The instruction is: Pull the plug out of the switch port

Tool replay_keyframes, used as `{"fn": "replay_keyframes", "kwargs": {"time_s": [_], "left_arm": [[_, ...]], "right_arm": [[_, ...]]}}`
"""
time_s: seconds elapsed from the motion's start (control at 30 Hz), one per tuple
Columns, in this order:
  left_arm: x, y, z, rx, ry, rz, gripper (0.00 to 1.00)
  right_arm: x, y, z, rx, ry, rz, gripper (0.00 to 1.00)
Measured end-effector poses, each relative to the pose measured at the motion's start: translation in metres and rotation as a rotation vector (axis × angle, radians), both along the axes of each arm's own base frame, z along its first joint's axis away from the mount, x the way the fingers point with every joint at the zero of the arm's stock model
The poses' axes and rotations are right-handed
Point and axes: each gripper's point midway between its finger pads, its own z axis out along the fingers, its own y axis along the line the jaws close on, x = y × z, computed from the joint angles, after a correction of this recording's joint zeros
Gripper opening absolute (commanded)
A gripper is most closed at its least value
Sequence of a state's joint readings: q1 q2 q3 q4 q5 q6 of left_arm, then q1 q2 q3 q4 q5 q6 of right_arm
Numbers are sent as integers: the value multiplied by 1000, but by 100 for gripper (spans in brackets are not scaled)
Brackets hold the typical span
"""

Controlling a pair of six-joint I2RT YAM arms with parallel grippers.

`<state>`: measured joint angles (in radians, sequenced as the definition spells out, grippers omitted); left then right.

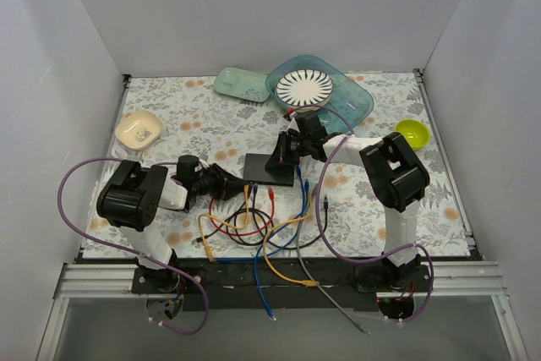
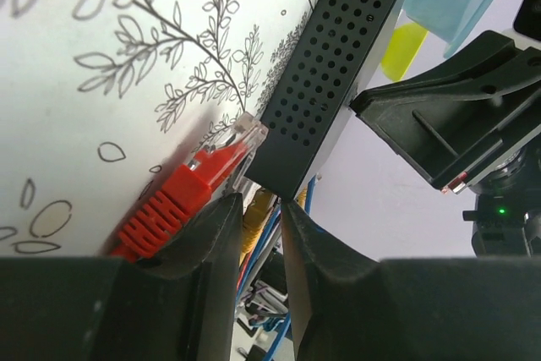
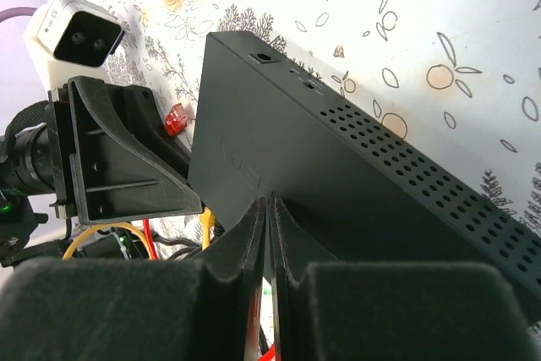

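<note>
The switch (image 1: 258,166) is a flat black box in the middle of the floral table, also seen in the left wrist view (image 2: 330,65) and the right wrist view (image 3: 338,175). My right gripper (image 1: 281,161) is shut, with its fingertips (image 3: 270,205) pressed on the switch's top. My left gripper (image 1: 235,183) is at the switch's left end, its jaws (image 2: 264,202) a narrow gap apart with a yellow plug between them, touching the switch's corner. A red plug (image 2: 182,196) with a clear tip lies on the table just outside the left finger, beside the switch. It also shows in the right wrist view (image 3: 175,117).
A tangle of red, yellow, blue and black cables (image 1: 262,226) lies in front of the switch, with a yellow plug (image 3: 207,224) near its front edge. A teal tray (image 1: 351,103) with a striped plate (image 1: 304,86), a green dish (image 1: 241,84), a beige bowl (image 1: 139,130) and a yellow-green bowl (image 1: 412,133) stand further back.
</note>
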<state>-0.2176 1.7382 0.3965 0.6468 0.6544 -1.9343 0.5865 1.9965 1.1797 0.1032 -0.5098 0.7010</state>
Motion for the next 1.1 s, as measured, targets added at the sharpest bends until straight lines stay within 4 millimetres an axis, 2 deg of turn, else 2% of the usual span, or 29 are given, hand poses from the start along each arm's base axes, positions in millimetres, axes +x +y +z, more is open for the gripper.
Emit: {"fn": "replay_keyframes", "kwargs": {"time_s": [0.17, 0.2, 0.27, 0.7, 0.83, 1.1], "left_arm": [[3, -1, -2, -2, 32, 3, 11], [3, -2, -2, -4, 37, -1, 4], [3, -2, -2, -9, 40, -7, 0], [-1, -1, -4, 22, -1, -52, 0], [-7, 0, -4, 33, -1, -71, 0], [-14, 1, -6, 46, 16, -84, 0]], "right_arm": [[3, -2, 0, -3, -7, -9, 12], [4, -2, 0, -4, -8, -10, 12], [4, -2, 0, -4, -9, -13, 12], [4, -3, -1, -2, -11, -14, 12], [2, -4, 1, -27, -61, 2, 12], [-45, 16, 0, -85, -60, 141, 12]]}}
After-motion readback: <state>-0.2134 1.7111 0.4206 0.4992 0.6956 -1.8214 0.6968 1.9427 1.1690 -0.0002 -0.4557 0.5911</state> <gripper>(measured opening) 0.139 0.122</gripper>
